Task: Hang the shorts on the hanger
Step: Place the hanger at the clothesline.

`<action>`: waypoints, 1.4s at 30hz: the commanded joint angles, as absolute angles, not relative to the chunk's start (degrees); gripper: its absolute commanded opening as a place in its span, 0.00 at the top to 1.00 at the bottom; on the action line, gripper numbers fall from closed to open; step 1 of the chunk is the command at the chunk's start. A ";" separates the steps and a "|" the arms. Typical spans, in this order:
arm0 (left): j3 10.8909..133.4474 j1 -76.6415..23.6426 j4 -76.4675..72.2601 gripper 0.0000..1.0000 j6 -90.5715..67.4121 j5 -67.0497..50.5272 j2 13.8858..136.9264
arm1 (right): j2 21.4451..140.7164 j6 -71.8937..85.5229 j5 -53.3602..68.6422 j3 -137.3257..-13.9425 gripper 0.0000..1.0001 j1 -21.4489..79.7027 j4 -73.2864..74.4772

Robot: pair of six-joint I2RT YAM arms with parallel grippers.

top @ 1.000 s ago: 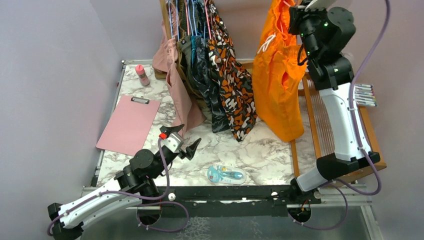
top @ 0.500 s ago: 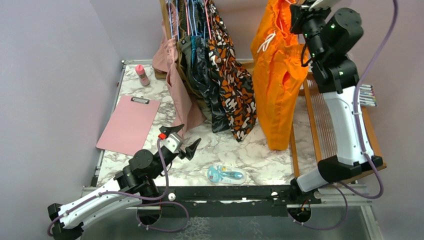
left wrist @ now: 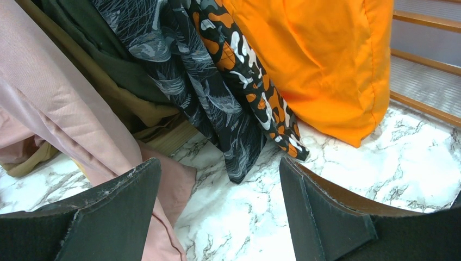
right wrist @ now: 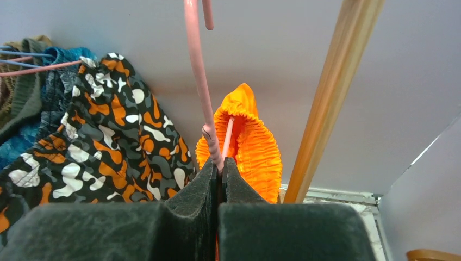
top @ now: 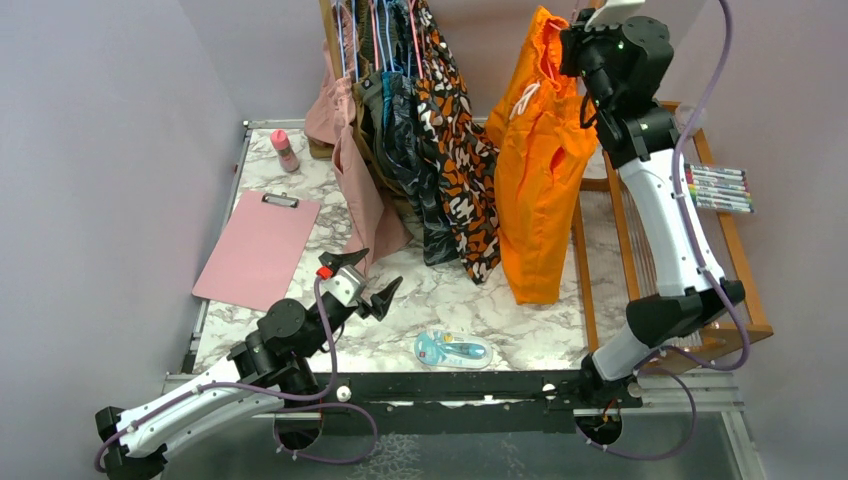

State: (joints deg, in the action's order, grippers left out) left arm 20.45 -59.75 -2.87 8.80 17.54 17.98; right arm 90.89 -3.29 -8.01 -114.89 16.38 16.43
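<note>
The bright orange shorts (top: 540, 160) hang off the pink wire hanger (right wrist: 198, 81), whose neck runs down into the gathered waistband (right wrist: 255, 141). My right gripper (right wrist: 220, 163) is shut on that neck just above the fabric. In the top view it is held high at the back (top: 575, 38), with the shorts dangling over the marble table beside the patterned garment (top: 460, 160). My left gripper (top: 375, 285) stands open and well above the table's front left. Nothing lies between its fingers (left wrist: 217, 168), and the shorts' lower end (left wrist: 321, 60) shows beyond them.
A row of clothes on blue and pink hangers fills the back, with a dusty pink garment (top: 355, 180) at its left. A wooden post (right wrist: 331, 98) rises right of the shorts. Pink clipboard (top: 258, 248), pink bottle (top: 285, 150), blue packet (top: 452, 349), wooden rack (top: 660, 260) and markers (top: 718, 187) are around.
My right arm has moved slightly left with the hanger and shorts, which still hang close beside the patterned garment. The left arm has not moved.
</note>
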 commanded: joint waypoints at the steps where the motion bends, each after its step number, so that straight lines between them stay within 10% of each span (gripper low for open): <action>1: 20.30 -59.68 -3.25 0.18 8.24 16.87 17.27 | 90.78 -1.05 -4.01 -123.60 0.99 15.95 13.34; 42: 19.94 -59.68 -3.76 0.18 8.77 16.85 19.22 | 109.64 8.85 -11.51 -138.12 0.99 13.58 5.76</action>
